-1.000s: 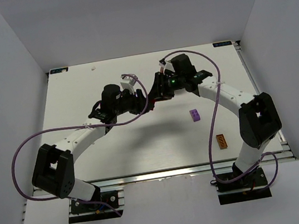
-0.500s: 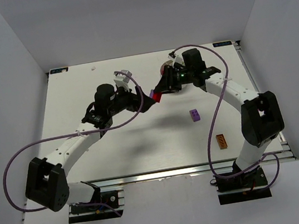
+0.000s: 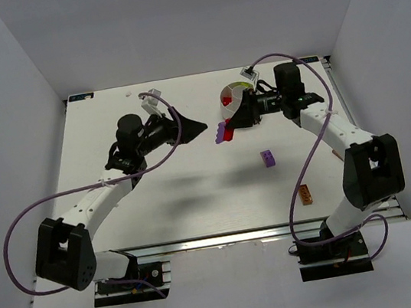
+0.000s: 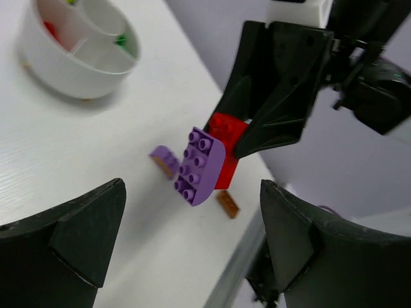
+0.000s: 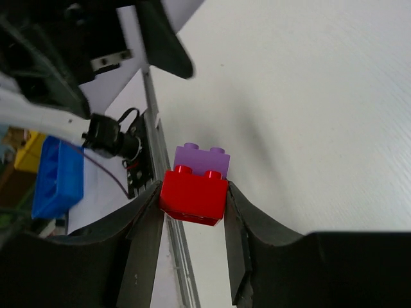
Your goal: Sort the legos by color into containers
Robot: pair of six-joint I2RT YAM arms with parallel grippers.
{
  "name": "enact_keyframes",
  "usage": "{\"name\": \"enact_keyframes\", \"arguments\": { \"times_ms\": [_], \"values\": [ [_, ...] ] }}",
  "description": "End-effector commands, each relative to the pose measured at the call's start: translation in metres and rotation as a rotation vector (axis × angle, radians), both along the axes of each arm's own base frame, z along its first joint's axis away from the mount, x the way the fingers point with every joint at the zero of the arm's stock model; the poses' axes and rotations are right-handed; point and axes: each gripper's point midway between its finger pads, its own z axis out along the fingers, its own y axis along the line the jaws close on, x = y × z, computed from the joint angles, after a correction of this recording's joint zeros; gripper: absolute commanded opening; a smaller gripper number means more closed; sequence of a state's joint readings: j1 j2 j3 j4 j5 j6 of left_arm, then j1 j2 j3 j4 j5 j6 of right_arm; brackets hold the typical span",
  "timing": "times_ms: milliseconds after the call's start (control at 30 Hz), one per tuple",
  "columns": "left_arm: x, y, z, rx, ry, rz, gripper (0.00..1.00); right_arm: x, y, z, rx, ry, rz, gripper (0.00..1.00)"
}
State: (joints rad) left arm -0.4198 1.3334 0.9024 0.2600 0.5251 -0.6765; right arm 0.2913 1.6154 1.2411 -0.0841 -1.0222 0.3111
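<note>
Held pair: a red brick (image 5: 194, 194) is clamped between the fingers of the right gripper (image 5: 192, 190), with a purple brick (image 5: 201, 158) stuck to it. The pair is held in the air, above the table (image 3: 158, 200) and just in front of the dish (image 3: 236, 89).

Reason for the hold (judged): two colours joined cannot be dropped into one compartment, so the pair has to be pulled apart first. The purple part is turned toward the left gripper (image 3: 192, 129), which is spread wide, grips nothing and faces the pair at a short gap, apparently so that the purple piece can be taken.

Views compared:
- Top view: the layout is given. A loose purple brick (image 3: 268, 158) and an orange brick (image 3: 305, 195) are seen lying on the table, well apart, nearer the right arm's base. The dish is partly covered by the right arm.
- Left wrist view: the studded face and one rounded edge of the held purple brick are shown, and it is seen to overhang the red one. What appear to be red and green pieces are glimpsed in separate wedges of the dish; they are too small to be identified.
- Right wrist view: the grip itself is shown. Only the red brick is touched by the fingers; the purple one is left free beyond the tips.
</note>
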Motion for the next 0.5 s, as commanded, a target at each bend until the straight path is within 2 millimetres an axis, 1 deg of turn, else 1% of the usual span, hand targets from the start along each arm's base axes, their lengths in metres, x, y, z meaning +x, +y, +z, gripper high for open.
{"name": "enact_keyframes", "arguments": {
  "times_ms": [0,33,67,100,133,167,233,300,367,400,467],
  "values": [
    [-0.025,-0.022,0.037,-0.149,-0.054,-0.198,0.92,-0.03,0.0,0.04,0.126,-0.275,0.221,0.0],
    [-0.03,-0.025,0.035,-0.15,-0.049,-0.247,0.9,-0.033,-0.001,0.046,0.142,-0.318,0.239,0.0],
    [-0.033,-0.028,0.035,-0.163,-0.033,-0.272,0.86,-0.037,0.0,0.049,0.156,-0.322,0.255,0.0],
    [-0.035,-0.029,0.038,-0.181,-0.052,-0.294,0.85,-0.042,-0.001,0.048,0.167,-0.321,0.272,0.0],
    [-0.039,-0.031,0.036,-0.191,-0.044,-0.328,0.84,-0.043,-0.001,0.053,0.18,-0.361,0.282,0.0],
    [-0.043,-0.032,0.038,-0.213,-0.032,-0.344,0.84,-0.045,-0.001,0.054,0.187,-0.349,0.288,0.0],
    [-0.049,-0.033,0.043,-0.241,-0.07,-0.377,0.83,-0.048,-0.001,0.055,0.197,-0.344,0.302,0.0],
    [-0.057,-0.033,0.049,-0.269,-0.095,-0.413,0.83,-0.05,-0.002,0.06,0.212,-0.342,0.319,0.0],
    [-0.059,-0.033,0.051,-0.277,-0.103,-0.422,0.83,-0.054,-0.002,0.062,0.226,-0.332,0.342,0.0],
    [-0.061,-0.033,0.05,-0.276,-0.106,-0.431,0.83,-0.054,-0.002,0.067,0.236,-0.342,0.348,0.0],
    [-0.061,-0.034,0.047,-0.278,-0.089,-0.44,0.82,-0.06,-0.001,0.07,0.247,-0.348,0.375,0.0]
  ]
}}
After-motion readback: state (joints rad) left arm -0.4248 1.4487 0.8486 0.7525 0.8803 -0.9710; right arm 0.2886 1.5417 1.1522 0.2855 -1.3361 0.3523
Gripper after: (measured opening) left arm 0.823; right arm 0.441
